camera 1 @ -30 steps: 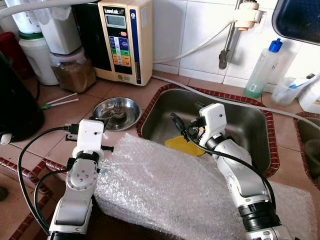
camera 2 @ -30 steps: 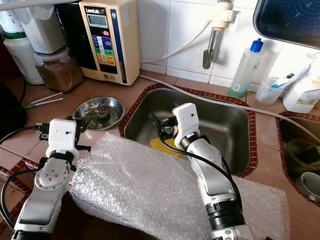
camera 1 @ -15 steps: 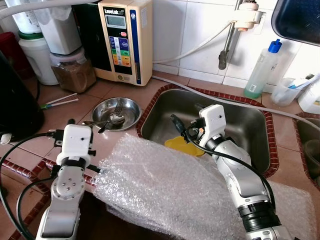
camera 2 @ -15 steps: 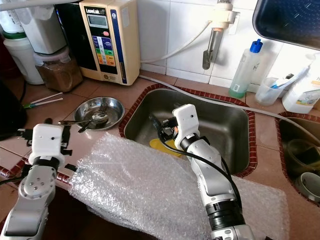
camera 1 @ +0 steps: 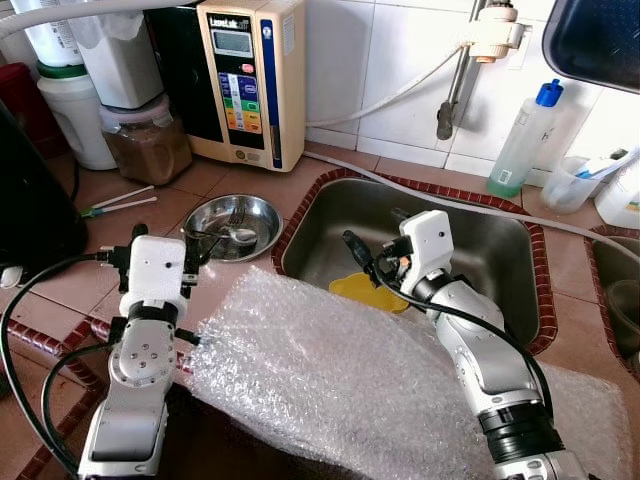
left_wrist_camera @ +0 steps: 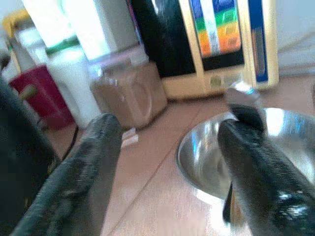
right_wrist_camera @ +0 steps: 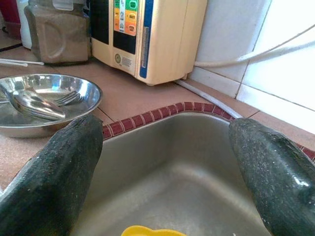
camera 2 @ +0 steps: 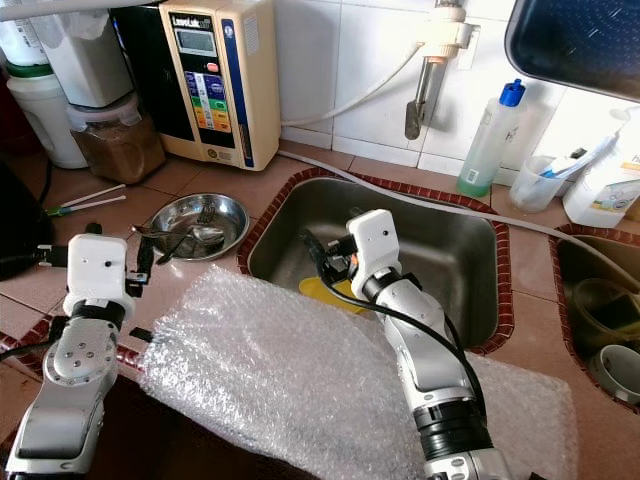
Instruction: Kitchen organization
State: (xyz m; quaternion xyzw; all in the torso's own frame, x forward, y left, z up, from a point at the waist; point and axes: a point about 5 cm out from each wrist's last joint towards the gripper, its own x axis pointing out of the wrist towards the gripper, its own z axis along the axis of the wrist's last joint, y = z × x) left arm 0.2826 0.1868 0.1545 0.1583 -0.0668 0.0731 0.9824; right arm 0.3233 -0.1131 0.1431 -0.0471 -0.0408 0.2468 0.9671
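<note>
A terracotta-tiled kitchen counter (camera 1: pixel 90 280) runs across the frame, with a steel sink (camera 1: pixel 500 250) at centre right and a broad sheet of bubble wrap (camera 1: pixel 330 380) draped over the counter's front edge across the lower half. At upper left stand a cream water ioniser (camera 1: pixel 255 75) and a jar of brown powder (camera 1: pixel 148 145); a blue-capped bottle (camera 1: pixel 525 135) sits at upper right.

Left of the sink, a steel bowl (camera 1: pixel 232 222) holds a fork and spoons. The left gripper (camera 1: pixel 160 245) hovers at the bowl's near rim, lower left of centre, its fingers (left_wrist_camera: pixel 88 162) spread wide and holding nothing. The right gripper (camera 1: pixel 372 262) hangs over the sink's left end, near a yellow item (camera 1: pixel 368 292) on the basin floor, jaws likewise wide apart and empty.

The tidying appears barely begun: cutlery still lies in the bowl, two straws (camera 1: pixel 120 200) rest loose on the tiles, the yellow item remains in the sink, and the wrap is unfolded.

Compared with a second ago, the left arm sits further left in frame, after swinging out even wider half a second back; the right arm is almost unchanged.
</note>
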